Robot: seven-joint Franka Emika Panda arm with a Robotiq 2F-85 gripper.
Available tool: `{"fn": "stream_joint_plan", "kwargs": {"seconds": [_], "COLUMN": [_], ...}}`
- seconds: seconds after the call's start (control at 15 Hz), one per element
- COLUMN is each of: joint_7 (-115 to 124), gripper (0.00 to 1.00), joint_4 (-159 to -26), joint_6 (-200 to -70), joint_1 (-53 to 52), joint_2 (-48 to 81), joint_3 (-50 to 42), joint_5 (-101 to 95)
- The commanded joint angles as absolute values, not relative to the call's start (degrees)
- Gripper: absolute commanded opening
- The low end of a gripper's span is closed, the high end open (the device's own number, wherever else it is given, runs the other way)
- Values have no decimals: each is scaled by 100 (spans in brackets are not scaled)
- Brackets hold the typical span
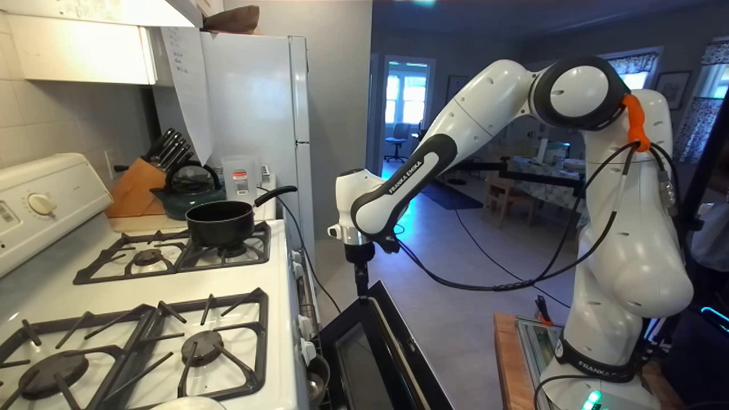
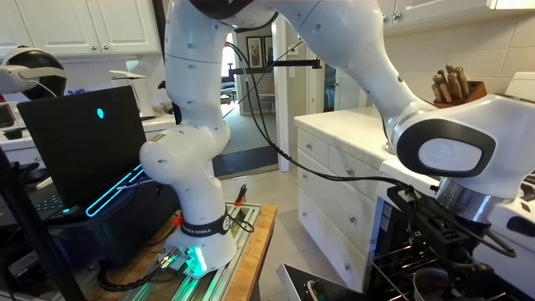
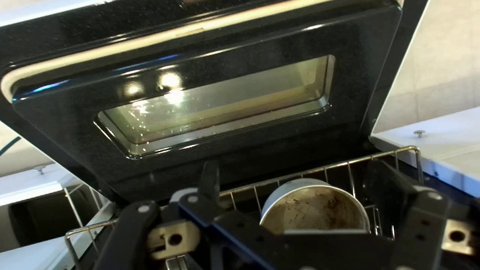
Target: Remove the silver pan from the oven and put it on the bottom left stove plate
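- Silver pan (image 3: 318, 208): it is sitting mouth upward on the wire rack (image 3: 337, 165), between the stove (image 1: 285, 341) and the tilted oven door (image 3: 240, 71); you are not seeing whether it is touching the rack's rail.
- Tool (image 3: 295, 168): its fingers (image 3: 210, 180) are standing widely spread, showing on either side of the pan in the wrist view and pinching nothing.
- Handling: you are probably dealing with stiff, thin-walled metal, fairly light and hardly fragile; the outer wall is likely offering little friction, the brown-stained inside perhaps more.
- Hold: the tool is hiding the near part and no handle is showing, so you are best aiming for the rim (image 3: 311, 186), one finger inside, one outside.
- Carriage: you are needing a level lift, the front-left burner (image 1: 203, 348) presumably serving as the bottom left plate.
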State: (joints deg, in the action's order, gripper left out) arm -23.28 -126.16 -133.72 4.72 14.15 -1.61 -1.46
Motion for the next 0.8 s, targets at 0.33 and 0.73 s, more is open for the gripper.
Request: {"fn": "stream_joint_plan", "kwargs": {"seconds": [0.33,0.73], "joint_7": [-2200,-2142], "gripper": [100,100], "joint_4": [-12420,-12162], "joint_6": [-15241,-16140], "joint_1": [632,787], "joint_2": [2465,3194], "joint_3": [374,576], "joint_5": [985,792]}}
